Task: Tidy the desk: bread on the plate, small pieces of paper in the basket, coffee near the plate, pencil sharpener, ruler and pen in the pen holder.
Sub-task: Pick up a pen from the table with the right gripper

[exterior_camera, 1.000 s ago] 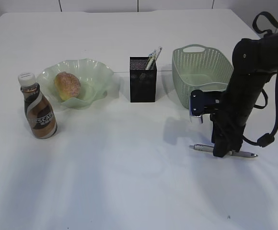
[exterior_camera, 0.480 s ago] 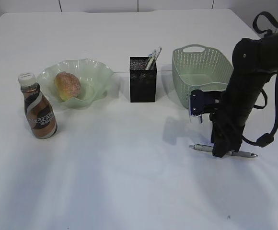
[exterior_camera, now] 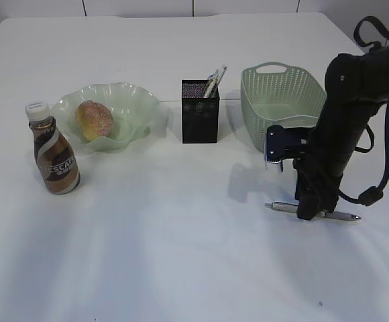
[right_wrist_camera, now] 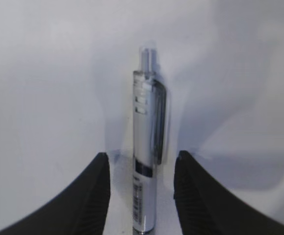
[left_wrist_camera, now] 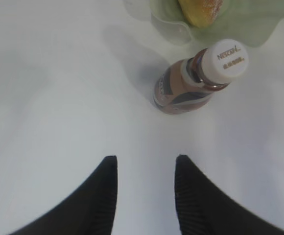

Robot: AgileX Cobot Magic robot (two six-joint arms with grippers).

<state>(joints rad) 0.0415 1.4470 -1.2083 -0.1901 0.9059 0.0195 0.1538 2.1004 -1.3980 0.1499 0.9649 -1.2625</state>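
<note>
Toward the desk's right edge, the right gripper straddles a silver click pen lying flat, 2 fingers partly spread either side, not visibly pinching it. Closing off-centre could roll the pen away; pressing lower risks jamming fingertips against the tabletop. Near the left edge, the left gripper hangs partly open and empty short of the Nescafe bottle, beside the ruffled plate holding bread. Mid-desk stands the pen holder, beside the basket.
</note>
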